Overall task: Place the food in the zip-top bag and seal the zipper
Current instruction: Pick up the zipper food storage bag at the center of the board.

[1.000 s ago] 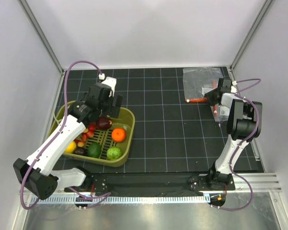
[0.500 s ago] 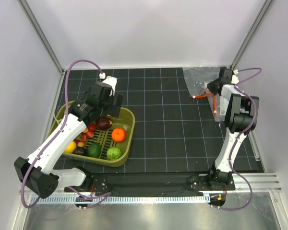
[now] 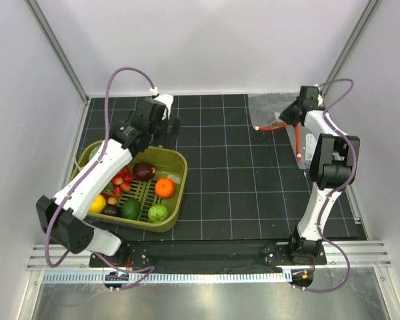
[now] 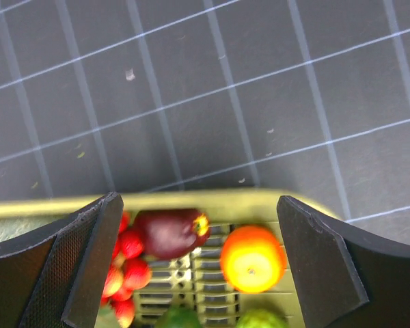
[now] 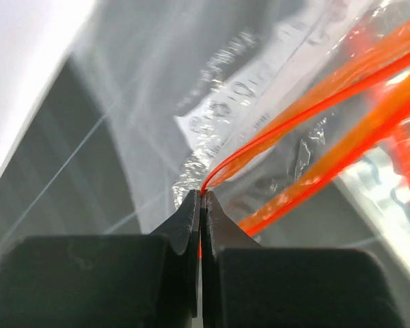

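Pinching the orange-red zipper strip (image 5: 355, 142) of the clear crinkly plastic bag (image 3: 265, 107), far right on the black gridded tabletop (image 3: 227, 167), with right fingers (image 5: 181, 225) pressed together; hovering with left fingers (image 4: 89, 260) spread above the olive-green plastic basket (image 3: 182, 193) of small round fruit (image 4: 253, 260). Best pulled slowly, avoiding tears.

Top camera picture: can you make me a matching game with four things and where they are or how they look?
Things:
1. orange
2. zipper
3. left gripper
4. basket

Descriptions:
A. pinched in the shut right gripper
B. olive green, on the left side of the table
C. lying in the basket with other fruit
D. open wide and holding nothing, above the basket's far rim

Pairs: 1-C, 2-A, 3-D, 4-B
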### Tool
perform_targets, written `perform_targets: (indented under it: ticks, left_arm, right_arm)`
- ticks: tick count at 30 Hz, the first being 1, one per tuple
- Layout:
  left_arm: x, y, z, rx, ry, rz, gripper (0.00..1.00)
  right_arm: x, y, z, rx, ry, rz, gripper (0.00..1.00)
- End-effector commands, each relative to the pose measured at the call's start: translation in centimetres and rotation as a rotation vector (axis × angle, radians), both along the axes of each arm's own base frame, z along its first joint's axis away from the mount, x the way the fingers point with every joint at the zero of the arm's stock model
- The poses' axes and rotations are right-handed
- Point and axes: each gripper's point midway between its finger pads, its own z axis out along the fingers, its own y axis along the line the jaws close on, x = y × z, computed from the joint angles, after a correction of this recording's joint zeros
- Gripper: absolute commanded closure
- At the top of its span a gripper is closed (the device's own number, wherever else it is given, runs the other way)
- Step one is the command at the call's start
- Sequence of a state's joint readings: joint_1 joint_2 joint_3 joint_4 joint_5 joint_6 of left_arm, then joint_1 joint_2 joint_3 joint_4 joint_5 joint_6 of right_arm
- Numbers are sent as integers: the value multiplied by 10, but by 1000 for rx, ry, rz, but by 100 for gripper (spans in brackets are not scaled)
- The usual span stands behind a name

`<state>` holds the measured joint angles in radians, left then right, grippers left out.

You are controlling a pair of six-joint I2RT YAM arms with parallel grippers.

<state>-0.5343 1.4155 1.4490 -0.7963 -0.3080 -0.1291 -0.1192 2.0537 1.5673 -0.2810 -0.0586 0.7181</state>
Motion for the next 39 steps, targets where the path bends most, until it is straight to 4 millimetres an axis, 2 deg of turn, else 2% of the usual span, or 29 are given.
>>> perform_targets:
  ticks: [1,2,3,4,5,6,7,9,11,12,13,15,16,20,25,29,35,39]
  left_arm:
    - [26,-37,24,-98,-50,-100,0]
    - [33,-47,19,-110,-30,-121,0]
    - [38,-56,21,-130,-29,-141,0]
    - [44,-67,34,-165,-52,-163,0]
    - [43,-81,37,-195,-48,-205,1]
    - [49,-93,33,-206,-40,-231,2]
    - [52,-104,44,-229,-62,-259,2]
    - [50,-137,40,-263,-37,-346,2]
    - [43,-168,49,-302,-44,-422,3]
    - [41,-182,41,-313,-20,-454,3]
    - [39,-194,48,-337,-34,-479,3]
    - [28,-215,49,-382,-12,-517,3]
    - [27,-224,52,-411,-14,-531,4]
    - [23,-243,55,-528,16,-546,7]
    - [26,-257,55,-604,37,-537,11]
    - [30,-264,45,-619,64,-522,17]
    - [31,-251,35,-581,57,-474,23]
    - [28,-245,36,-575,50,-458,27]
  right_arm:
    - [-20,57,108,-42,-174,251,99]
    - [-28,74,113,-40,-176,307,99]
    - [-38,81,118,-42,-171,334,99]
    - [-46,86,120,-45,-168,353,99]
    - [-56,102,138,-52,-202,393,99]
    - [-67,117,140,-56,-191,440,99]
    - [-73,125,143,-50,-192,466,99]
    - [-91,143,155,-25,-200,523,99]
    - [-103,154,154,1,-191,558,99]
    - [-112,163,160,12,-202,581,99]
    - [-117,169,158,34,-192,588,99]
    - [-125,179,164,59,-201,613,99]
    - [-131,191,167,87,-200,635,99]
    - [-137,210,182,132,-218,651,99]
    - [-139,218,192,163,-215,642,99]
    - [-144,222,196,191,-212,639,99]
    - [-147,221,203,199,-220,624,99]
    - [-150,220,203,200,-223,621,99]
